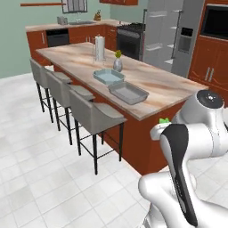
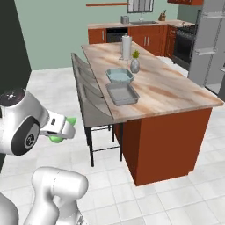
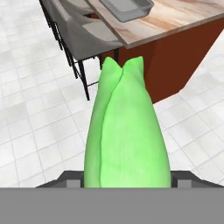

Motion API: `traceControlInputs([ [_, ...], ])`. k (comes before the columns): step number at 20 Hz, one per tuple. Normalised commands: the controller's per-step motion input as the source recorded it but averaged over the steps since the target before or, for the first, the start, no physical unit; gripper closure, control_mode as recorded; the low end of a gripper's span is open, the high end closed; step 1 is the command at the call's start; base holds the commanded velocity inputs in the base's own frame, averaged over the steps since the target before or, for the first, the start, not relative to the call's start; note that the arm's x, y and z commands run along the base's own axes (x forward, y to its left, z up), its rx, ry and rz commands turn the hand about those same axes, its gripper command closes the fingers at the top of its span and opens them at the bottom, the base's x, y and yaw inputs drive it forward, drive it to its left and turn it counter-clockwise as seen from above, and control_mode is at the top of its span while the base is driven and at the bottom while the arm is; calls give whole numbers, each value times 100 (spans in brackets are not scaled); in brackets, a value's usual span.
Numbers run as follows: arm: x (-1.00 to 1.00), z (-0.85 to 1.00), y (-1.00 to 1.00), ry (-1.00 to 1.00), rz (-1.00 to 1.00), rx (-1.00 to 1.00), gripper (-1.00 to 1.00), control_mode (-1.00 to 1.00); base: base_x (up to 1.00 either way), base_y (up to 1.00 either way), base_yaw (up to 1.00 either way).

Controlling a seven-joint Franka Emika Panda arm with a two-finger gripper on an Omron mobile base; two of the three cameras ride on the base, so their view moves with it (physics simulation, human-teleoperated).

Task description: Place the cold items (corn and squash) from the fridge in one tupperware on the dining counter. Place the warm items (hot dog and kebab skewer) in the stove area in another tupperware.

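Observation:
My gripper (image 3: 127,178) is shut on a green, leafy-husked ear, the corn (image 3: 126,140), whose pointed tips aim toward the dining counter (image 3: 175,22). In the right base view the gripper (image 2: 65,130) hangs over the floor, left of the counter (image 2: 176,88) and short of its near end. A green tip of the corn (image 1: 164,120) peeks out behind the arm. The grey rectangular tupperware (image 1: 128,92) (image 2: 122,93) (image 3: 127,8) lies near the counter's end, with the pale blue octagonal tupperware (image 1: 108,76) (image 2: 119,75) just beyond it. The fridge (image 1: 171,35) and the stove (image 1: 130,40) stand at the back.
Three grey stools (image 1: 91,113) (image 2: 90,103) line the counter's left side. A paper towel roll (image 1: 99,48) and a small vase with a plant (image 1: 117,62) stand farther along the top. White tiled floor (image 2: 167,197) lies open in front of the counter's end.

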Motion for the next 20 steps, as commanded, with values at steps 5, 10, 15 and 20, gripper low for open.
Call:
traceControlInputs([
  [5,0,0,0,0,0,0,100,100,8,9,-21],
  [10,0,0,0,0,0,0,100,100,1,55,-64],
  [15,0,0,0,0,0,0,100,100,0,67,-67],
  [20,0,0,0,0,0,0,100,100,0,88,-53],
])
